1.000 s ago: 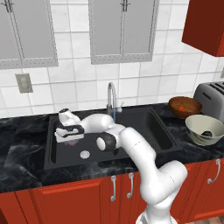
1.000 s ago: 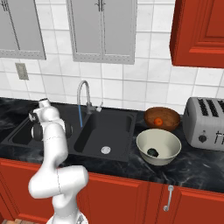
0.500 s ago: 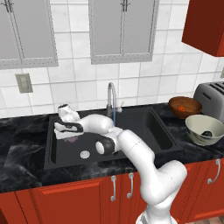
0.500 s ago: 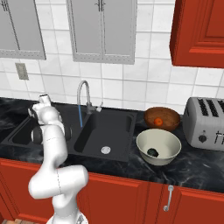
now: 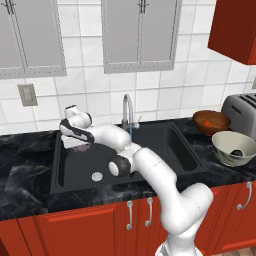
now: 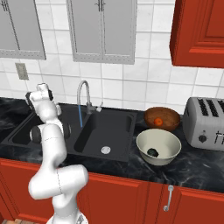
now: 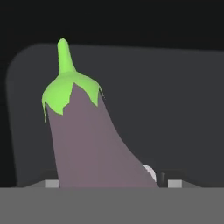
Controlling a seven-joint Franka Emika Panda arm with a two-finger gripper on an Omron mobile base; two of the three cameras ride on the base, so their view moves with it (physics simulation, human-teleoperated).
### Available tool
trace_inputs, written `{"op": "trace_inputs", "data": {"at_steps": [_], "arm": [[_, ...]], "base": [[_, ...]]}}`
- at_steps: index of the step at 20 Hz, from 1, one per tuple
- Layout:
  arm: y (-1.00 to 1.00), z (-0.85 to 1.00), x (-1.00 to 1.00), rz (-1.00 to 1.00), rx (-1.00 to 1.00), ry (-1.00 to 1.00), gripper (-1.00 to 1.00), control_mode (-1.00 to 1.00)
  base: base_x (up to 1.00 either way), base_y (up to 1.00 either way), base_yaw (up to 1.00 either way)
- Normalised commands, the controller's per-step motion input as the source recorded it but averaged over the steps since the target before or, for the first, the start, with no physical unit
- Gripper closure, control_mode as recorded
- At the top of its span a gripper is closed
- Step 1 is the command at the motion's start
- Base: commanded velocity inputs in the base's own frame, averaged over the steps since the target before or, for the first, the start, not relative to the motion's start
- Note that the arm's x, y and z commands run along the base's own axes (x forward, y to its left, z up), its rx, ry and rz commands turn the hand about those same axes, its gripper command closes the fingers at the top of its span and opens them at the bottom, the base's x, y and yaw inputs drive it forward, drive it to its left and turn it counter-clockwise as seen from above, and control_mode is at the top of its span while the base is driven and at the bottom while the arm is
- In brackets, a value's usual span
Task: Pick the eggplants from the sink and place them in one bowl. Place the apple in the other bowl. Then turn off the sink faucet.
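Eggplant — pale purple — hides the gripper fingertips; grip or gap, cannot tell.

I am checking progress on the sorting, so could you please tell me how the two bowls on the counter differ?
The pale bowl is deep, grey-cream and holds one dark avocado; the brown bowl is shallower, reddish, wood-like and holds the orange-red apple. The pale bowl sits nearer the counter's front edge, the brown bowl behind it. Both stand upright right of the sink.

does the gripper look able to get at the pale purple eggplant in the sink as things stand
Probably yes. In the hand view the pale purple eggplant lies right ahead of the gripper, running down between its tips, with only bare sink floor around it and nothing in the way.
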Motion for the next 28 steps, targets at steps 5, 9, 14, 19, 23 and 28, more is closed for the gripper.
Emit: {"op": "trace_inputs", "data": {"at_steps": [5,9,14,19,23,28], "arm": [[-0.48,0.52,-0.38,0.0,0.0,0.0,1.0,-1.0],[-0.52,0.42,-0.4,0.0,0.0,-0.01,1.0,-1.0],[-0.5,0.2,-0.5,0.01,0.0,-0.11,1.0,-1.0],[-0.42,0.5,-0.53,0.03,0.0,-0.15,1.0,-1.0],[-0.33,0.65,-0.57,0.05,0.0,-0.17,1.0,-1.0],[-0.29,0.54,-0.62,0.01,0.13,-0.19,1.0,-1.0]], "base": [[0.0,0.0,0.0],[0.0,0.0,0.0],[0.0,0.0,0.0],[0.0,0.0,0.0],[0.0,0.0,0.0],[0.0,0.0,0.0]]}}
